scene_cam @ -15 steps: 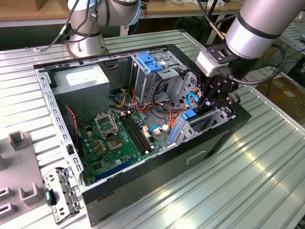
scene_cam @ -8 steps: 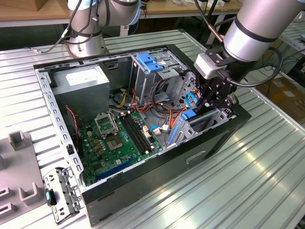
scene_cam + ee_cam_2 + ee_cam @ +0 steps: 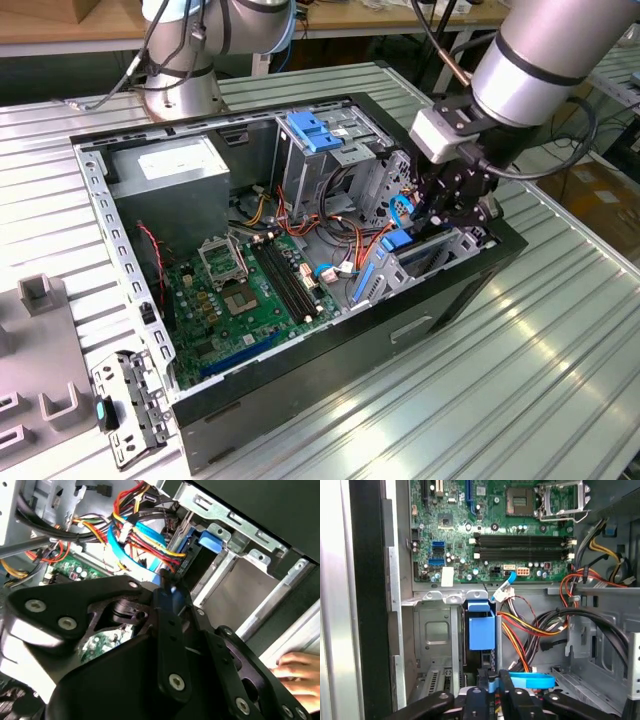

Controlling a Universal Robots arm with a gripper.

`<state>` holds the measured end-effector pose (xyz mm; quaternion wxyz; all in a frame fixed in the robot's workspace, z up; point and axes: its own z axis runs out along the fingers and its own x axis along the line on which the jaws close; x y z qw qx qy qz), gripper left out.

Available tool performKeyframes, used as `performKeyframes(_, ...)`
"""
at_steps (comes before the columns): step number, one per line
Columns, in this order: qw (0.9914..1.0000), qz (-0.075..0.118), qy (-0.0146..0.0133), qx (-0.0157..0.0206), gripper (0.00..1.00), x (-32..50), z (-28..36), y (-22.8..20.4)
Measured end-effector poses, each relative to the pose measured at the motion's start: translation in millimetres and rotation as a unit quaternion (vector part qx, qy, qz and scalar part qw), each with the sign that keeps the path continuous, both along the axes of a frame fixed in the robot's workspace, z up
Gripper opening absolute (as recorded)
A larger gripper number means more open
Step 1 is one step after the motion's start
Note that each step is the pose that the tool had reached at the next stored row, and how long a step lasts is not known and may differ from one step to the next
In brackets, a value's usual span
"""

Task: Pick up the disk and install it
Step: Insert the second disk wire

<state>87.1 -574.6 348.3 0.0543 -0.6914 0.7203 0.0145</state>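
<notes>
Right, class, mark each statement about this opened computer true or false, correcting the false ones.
1. The black computer case lies open, its green motherboard exposed. True.
2. The tool hovers over the power supply. False: the tool is down among the drive bays at the exterior view's right, away from the grey power-supply box.
3. A blue plastic bracket sits atop the metal drive cage. True.
4. A cooler covers the processor socket. False: the processor socket is bare.

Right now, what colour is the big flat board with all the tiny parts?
Green; the motherboard shows best in the first wrist view.
</notes>
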Motion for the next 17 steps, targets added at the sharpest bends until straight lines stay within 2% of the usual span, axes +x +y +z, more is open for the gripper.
performKeyframes(2, 1.00000, 0.000, 0.0000, 0.0000, 0.24, 0.0, 9.4, 0.1)
performKeyframes(5, 1.00000, 0.000, 0.0000, 0.0000, 0.22, 0.0, 9.5, 0.3)
performKeyframes(6, 1.00000, 0.000, 0.0000, 0.0000, 0.15, 0.0, 9.5, 0.3)
performKeyframes(7, 1.00000, 0.000, 0.0000, 0.0000, 0.15, 0.0, 9.5, 0.4)
performKeyframes(8, 1.00000, 0.000, 0.0000, 0.0000, 0.11, 0.0, 9.5, 0.5)
performKeyframes(17, 1.00000, 0.000, 0.0000, 0.0000, 0.11, 0.0, 9.7, 1.9)
